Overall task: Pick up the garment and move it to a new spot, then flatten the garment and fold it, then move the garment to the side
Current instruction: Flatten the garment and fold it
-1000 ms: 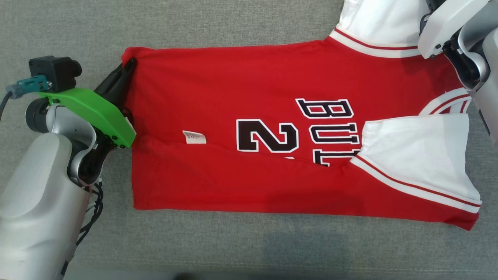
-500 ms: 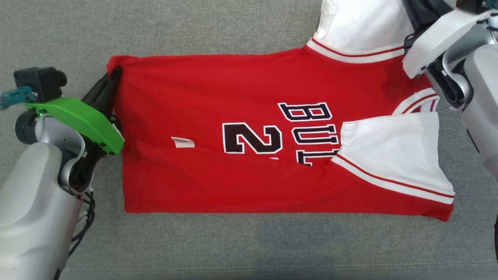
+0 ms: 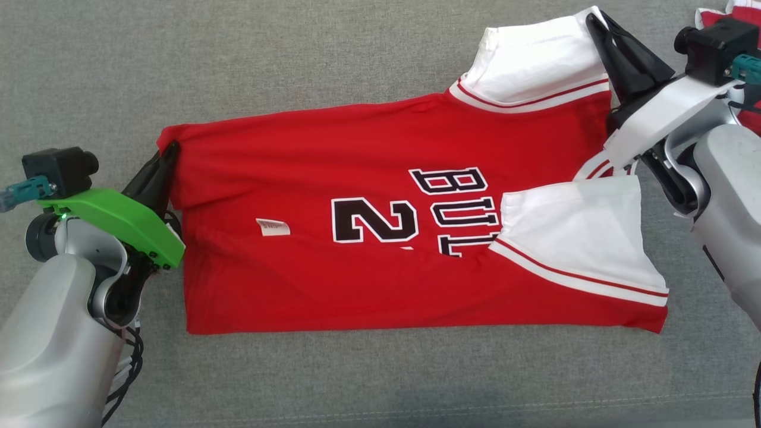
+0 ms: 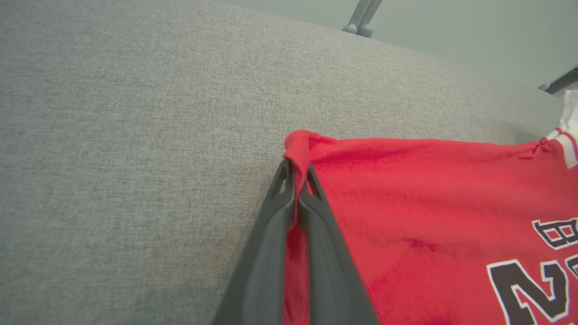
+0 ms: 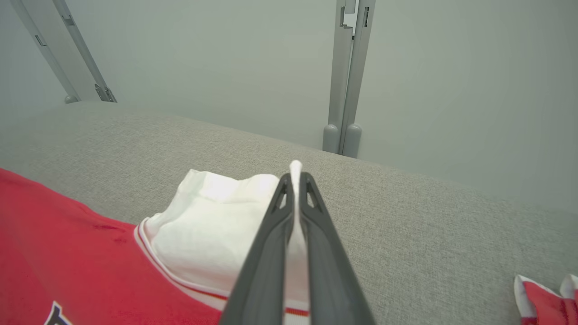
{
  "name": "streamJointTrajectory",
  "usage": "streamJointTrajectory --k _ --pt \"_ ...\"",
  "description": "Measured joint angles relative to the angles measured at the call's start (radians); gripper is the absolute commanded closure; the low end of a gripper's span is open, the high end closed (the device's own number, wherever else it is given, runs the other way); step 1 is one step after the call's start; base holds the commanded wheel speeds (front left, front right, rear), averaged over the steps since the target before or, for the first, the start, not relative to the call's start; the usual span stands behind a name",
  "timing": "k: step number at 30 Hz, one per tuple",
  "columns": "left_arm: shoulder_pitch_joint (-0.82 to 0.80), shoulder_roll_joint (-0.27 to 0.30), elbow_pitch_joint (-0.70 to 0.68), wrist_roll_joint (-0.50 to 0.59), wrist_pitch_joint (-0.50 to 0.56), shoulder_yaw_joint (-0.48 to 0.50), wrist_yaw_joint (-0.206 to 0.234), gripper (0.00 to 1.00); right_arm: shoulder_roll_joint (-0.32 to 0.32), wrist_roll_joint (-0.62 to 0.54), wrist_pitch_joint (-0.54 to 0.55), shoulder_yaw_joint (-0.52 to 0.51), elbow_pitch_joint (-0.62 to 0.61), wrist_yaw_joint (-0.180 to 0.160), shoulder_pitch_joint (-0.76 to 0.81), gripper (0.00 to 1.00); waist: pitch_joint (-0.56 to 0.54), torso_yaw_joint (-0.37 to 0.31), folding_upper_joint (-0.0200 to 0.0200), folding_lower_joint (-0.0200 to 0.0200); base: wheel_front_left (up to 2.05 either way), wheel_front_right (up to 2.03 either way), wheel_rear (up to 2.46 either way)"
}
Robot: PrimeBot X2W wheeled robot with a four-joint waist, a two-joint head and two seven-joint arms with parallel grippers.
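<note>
Left pincer [image 3: 171, 148] is clenched on the red hem corner of the garment [image 3: 380, 279] at centre left of the frame; right pincer [image 3: 594, 19] is clenched on the edge of the white sleeve [image 3: 535, 59] at upper right. Both holds are thin edge pinches: fabric may slip out under tension, and uneven pulling would likely skew the piece or undo the fold. Garment lies mid-frame on the grey worktop [image 3: 297, 53]: a red jersey, its lower part folded up over the lettering, second white sleeve [image 3: 582, 238] laid across the chest, mild wrinkles.
</note>
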Motion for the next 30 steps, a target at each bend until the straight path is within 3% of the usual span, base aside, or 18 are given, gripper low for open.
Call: streamJointTrajectory --k 19,30 --pt "0.034 0.046 -0.014 -0.011 -0.056 -0.043 0.000 1.00 -0.017 0.005 -0.016 -0.009 -0.156 -0.004 0.157 1.00 -0.056 -0.086 0.0000 0.0000 0.00 0.00 0.00" --pt "0.044 0.075 -0.045 -0.014 -0.084 -0.074 0.000 1.00 -0.035 0.005 -0.017 -0.013 -0.227 -0.021 0.220 1.00 -0.063 -0.095 0.0000 0.0000 0.00 0.00 0.00"
